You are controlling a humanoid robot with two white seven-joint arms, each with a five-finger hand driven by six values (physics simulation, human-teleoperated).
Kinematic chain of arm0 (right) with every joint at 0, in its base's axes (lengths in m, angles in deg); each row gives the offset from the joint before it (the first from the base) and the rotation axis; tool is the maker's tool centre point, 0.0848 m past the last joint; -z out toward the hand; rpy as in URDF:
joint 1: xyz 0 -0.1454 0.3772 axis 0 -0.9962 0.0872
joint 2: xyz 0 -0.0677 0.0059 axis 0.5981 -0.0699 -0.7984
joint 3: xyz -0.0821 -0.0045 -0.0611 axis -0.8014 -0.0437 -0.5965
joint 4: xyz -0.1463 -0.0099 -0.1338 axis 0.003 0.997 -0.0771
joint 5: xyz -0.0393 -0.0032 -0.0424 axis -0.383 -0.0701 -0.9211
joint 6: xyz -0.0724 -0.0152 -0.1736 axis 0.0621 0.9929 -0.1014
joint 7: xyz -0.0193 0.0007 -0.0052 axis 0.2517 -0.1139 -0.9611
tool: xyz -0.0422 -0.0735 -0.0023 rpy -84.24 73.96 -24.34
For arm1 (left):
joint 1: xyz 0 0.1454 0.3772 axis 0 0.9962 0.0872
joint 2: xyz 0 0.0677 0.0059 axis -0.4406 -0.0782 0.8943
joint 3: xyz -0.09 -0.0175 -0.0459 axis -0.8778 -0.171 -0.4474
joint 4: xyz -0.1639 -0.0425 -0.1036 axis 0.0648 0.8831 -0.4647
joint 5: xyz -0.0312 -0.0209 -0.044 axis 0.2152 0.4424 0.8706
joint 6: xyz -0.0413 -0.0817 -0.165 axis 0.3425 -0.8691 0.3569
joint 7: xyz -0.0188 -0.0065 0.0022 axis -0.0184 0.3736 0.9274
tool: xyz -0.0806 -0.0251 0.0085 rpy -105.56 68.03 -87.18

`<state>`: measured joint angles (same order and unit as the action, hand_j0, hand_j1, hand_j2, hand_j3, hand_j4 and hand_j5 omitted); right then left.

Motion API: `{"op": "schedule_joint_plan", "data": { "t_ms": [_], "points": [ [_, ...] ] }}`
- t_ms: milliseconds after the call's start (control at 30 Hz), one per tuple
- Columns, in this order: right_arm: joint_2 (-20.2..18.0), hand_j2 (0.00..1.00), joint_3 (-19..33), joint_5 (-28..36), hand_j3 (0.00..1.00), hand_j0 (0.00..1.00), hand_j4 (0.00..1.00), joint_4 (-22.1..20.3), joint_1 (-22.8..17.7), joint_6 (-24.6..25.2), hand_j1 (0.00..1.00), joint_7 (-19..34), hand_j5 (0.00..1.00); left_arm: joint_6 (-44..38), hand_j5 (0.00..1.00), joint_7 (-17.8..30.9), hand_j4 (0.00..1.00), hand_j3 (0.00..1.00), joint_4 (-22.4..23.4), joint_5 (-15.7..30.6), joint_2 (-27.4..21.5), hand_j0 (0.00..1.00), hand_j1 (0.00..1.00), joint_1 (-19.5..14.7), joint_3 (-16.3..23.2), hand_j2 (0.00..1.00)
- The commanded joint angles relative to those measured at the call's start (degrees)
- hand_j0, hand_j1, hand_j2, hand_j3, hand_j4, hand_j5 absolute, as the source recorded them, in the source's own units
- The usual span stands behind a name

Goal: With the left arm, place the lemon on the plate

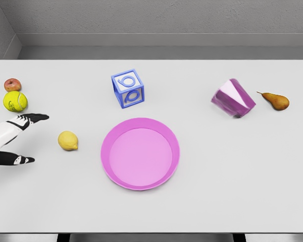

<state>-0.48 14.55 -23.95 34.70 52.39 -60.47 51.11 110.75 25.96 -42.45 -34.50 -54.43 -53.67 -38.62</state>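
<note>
Pink plate [109,171] holds nothing; lemon [68,140] lies just left of it, left hand [17,138] spread nearby on bench [232,181]

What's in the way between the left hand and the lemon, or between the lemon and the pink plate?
Nothing visible. The left hand is open just left of the lemon, with bare table between them. The plate lies right of the lemon, again only bare table between. The tennis ball and letter block sit farther back.
</note>
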Motion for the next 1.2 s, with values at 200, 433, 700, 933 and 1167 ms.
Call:
{"op": "schedule_joint_plan", "data": {
  "t_ms": [200,433,700,933,1167],
  "points": [
    [0.0,1.0,-0.04,0.06,1.0,1.0,1.0,0.0,0.0,0.0,1.0,0.0,1.0,-0.11,1.0,1.47,1.0,1.0,0.02,-0.74,-0.37,1.0,1.0,-0.88,-0.96,1.0],
    [0.0,1.0,-0.04,0.06,1.0,1.0,1.0,0.0,0.0,0.0,1.0,0.0,1.0,-0.11,1.0,3.05,1.0,1.0,0.11,-4.26,-4.85,1.0,1.0,-5.71,2.2,1.0],
    [0.0,1.0,-0.04,0.06,1.0,1.0,1.0,0.0,0.0,0.0,1.0,0.0,1.0,-0.11,1.0,3.58,1.0,1.0,-0.95,-13.22,-3.71,1.0,1.0,-14.5,15.21,1.0],
    [0.0,1.0,-0.04,0.06,1.0,1.0,1.0,0.0,0.0,0.0,1.0,0.0,1.0,-0.11,1.0,3.58,1.0,1.0,-0.77,-13.4,-4.15,1.0,1.0,-14.68,17.58,1.0],
    [0.0,1.0,-0.04,0.06,1.0,1.0,1.0,0.0,0.0,0.0,1.0,0.0,1.0,-0.11,1.0,3.49,1.0,1.0,-0.77,-14.1,-4.5,1.0,1.0,-17.58,20.22,1.0]
  ]
}}
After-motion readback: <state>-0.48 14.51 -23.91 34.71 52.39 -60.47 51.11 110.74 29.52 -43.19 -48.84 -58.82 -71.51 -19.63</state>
